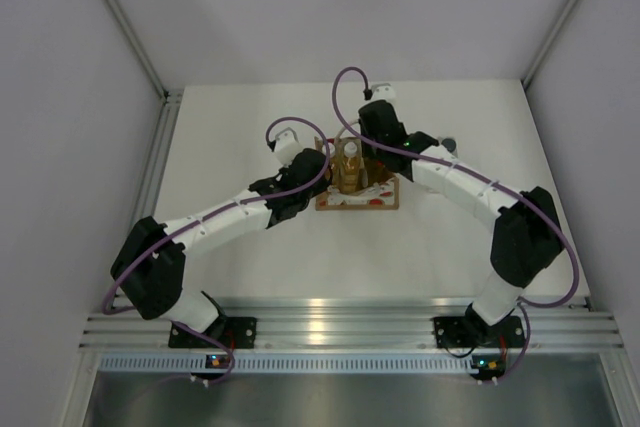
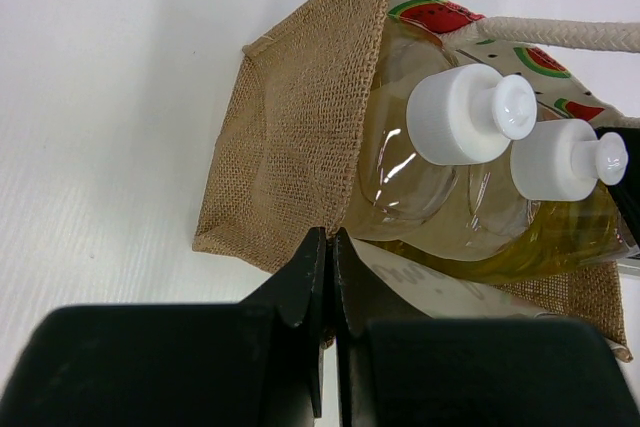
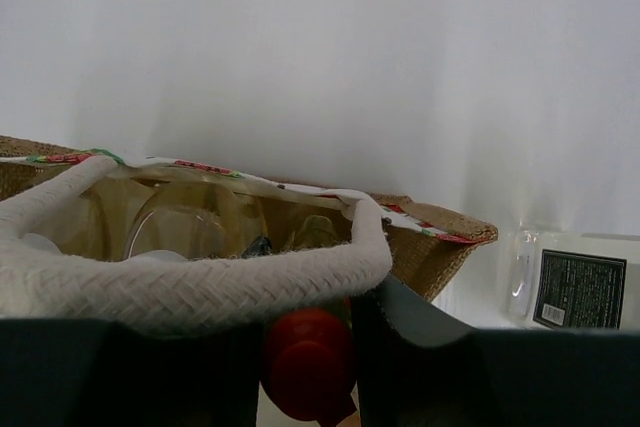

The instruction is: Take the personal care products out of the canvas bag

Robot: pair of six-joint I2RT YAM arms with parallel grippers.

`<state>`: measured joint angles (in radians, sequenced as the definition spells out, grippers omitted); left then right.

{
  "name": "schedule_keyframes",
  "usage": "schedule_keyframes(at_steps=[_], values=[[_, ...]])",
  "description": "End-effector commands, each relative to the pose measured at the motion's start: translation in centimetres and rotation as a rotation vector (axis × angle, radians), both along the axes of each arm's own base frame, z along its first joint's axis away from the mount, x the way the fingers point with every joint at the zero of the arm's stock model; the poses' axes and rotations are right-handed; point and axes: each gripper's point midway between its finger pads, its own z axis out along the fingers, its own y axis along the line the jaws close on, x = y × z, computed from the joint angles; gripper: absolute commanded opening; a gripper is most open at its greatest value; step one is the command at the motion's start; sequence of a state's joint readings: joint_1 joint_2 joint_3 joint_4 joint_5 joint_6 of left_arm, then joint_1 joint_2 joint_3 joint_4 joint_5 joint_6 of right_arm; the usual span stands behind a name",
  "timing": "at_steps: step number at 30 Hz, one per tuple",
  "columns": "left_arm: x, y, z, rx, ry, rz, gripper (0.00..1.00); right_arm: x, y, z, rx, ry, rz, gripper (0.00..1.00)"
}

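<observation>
The canvas bag point(image 1: 385, 197) stands at the table's middle, its mouth facing up. My left gripper point(image 1: 318, 162) is shut on the bag's burlap edge point(image 2: 290, 147), its jaws point(image 2: 331, 239) pinching the fabric. Two amber bottles with white caps point(image 2: 460, 112) point(image 2: 560, 159) lie inside the bag. My right gripper point(image 1: 365, 147) is at the bag's mouth; in its wrist view it point(image 3: 310, 347) is shut on the red cap point(image 3: 305, 367) of the yellow bottle, under the white handle point(image 3: 200, 282). The clear bottle point(image 1: 447, 144) lies on the table to the right, outside the bag point(image 3: 440, 247).
The clear bottle with its black label point(image 3: 570, 287) lies close beside my right gripper. White walls enclose the table at back and sides. An aluminium rail point(image 1: 330, 332) runs along the near edge by the arm bases.
</observation>
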<state>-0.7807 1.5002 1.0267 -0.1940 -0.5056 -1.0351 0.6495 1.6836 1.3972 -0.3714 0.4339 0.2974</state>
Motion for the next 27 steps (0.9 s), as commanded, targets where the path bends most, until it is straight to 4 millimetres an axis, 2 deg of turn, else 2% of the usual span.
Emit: schedule_keyframes(at_steps=[1,5,14,27], values=[[-1.5,-0.6,-1.5,0.01,0.07,-0.05,0.0,0.2,-0.2,7.0,0.096,-0.13,-0.002,0.0],[-1.5,-0.8,-1.2,0.006,0.068,-0.053,0.0,0.0,-0.7,8.8,0.109,-0.168,-0.014,0.0],[-1.4,-0.7,-1.1,0.005,0.065,-0.048,0.0,-0.6,-1.0,10.4,0.133,-0.195,-0.01,0.0],[-1.2,-1.0,-1.6,0.009,0.075,-0.048,0.0,-2.2,-1.3,15.6,0.163,-0.264,0.032,0.0]])
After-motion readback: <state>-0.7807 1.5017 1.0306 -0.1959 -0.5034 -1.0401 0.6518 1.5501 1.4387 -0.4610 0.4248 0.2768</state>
